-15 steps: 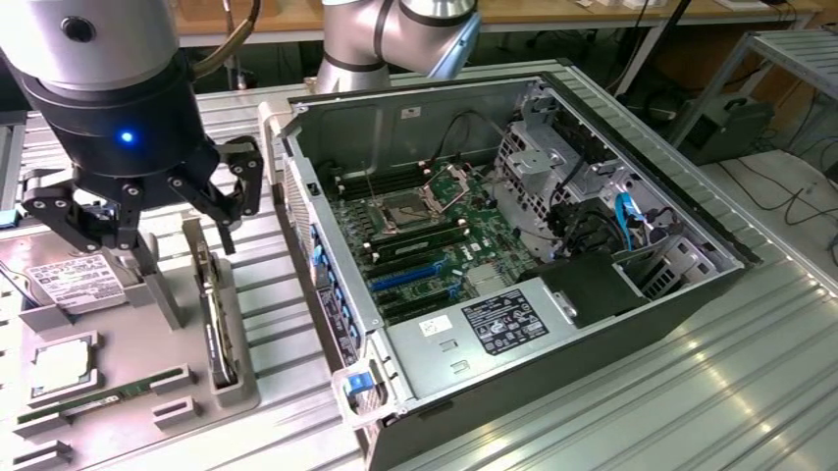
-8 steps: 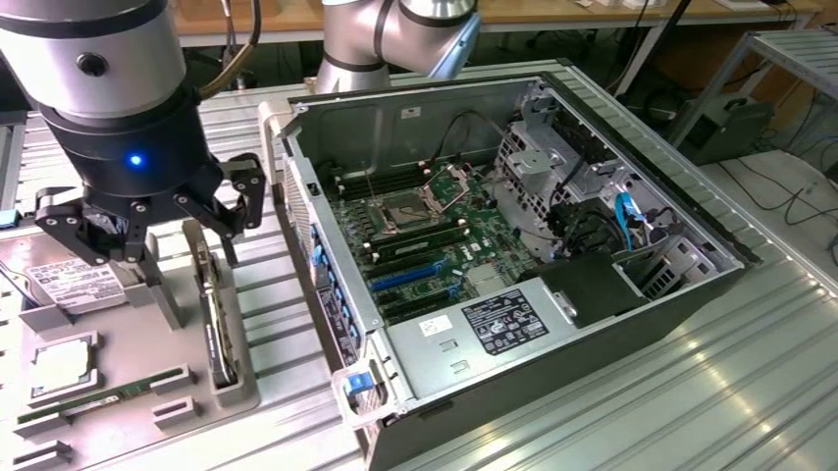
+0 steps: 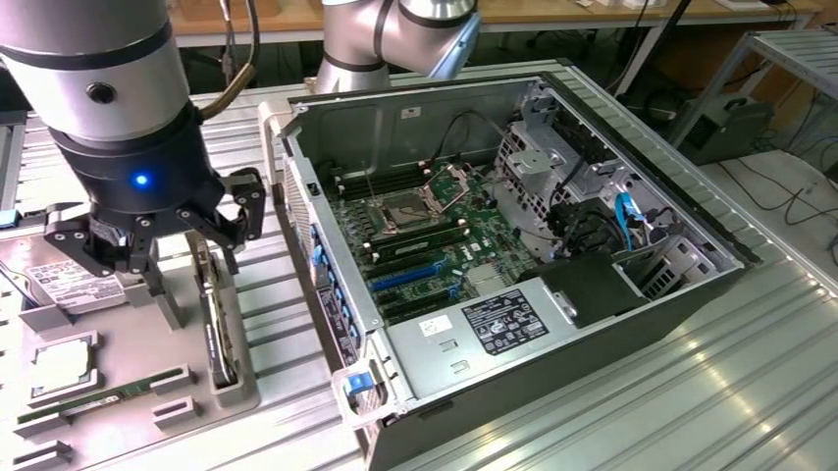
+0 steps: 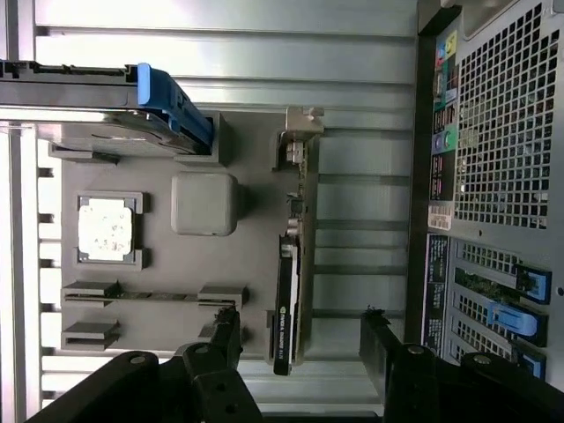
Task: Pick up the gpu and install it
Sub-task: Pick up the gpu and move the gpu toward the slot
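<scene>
The gpu (image 4: 289, 273) is a thin black card standing on edge in a slot of the grey parts tray (image 4: 251, 256), with its silvery bracket (image 4: 300, 132) at one end. In the exterior view the gpu (image 3: 218, 329) stands at the tray's side nearest the computer case. My gripper (image 3: 168, 263) hangs just above it, open. In the wrist view my gripper (image 4: 304, 339) straddles the card's lower end, one black finger on each side, apart from it and holding nothing.
The open computer case (image 3: 563, 128) lies at the exterior view's right of the tray, with the motherboard and its blue card slots (image 3: 406, 277) exposed. The tray (image 3: 131, 343) also carries a labelled hard drive (image 3: 59, 280), a CPU (image 3: 62, 365) and a green memory stick (image 3: 92, 400).
</scene>
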